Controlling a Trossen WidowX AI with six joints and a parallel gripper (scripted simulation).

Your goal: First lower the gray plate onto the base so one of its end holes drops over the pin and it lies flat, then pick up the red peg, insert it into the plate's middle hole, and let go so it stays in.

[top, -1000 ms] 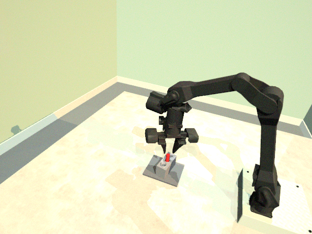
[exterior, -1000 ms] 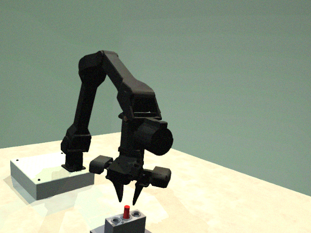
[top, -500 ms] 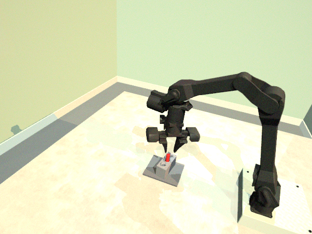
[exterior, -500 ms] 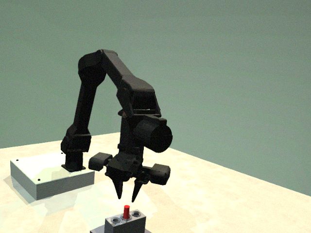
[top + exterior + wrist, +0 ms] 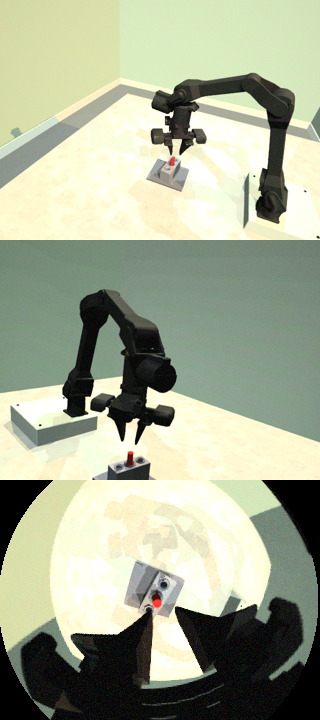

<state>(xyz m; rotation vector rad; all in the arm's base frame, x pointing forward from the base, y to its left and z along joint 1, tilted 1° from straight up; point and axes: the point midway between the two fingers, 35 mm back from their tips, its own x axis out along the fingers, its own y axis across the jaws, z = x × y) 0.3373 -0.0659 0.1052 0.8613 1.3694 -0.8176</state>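
Pincer spread and empty above a seated peg.

The pincer (image 5: 128, 438) hangs with its two pointed fingers parted, gripping nothing, just above the one red peg (image 5: 130, 458), which stands upright in the middle hole of the single gray plate (image 5: 129, 469). That plate, with three holes in a row, sits on one flat base (image 5: 180, 178). The peg looks stiff, light and smooth; I'd pinch it across its exposed top. The plate seems rigid and blocky, best taken by its long sides.
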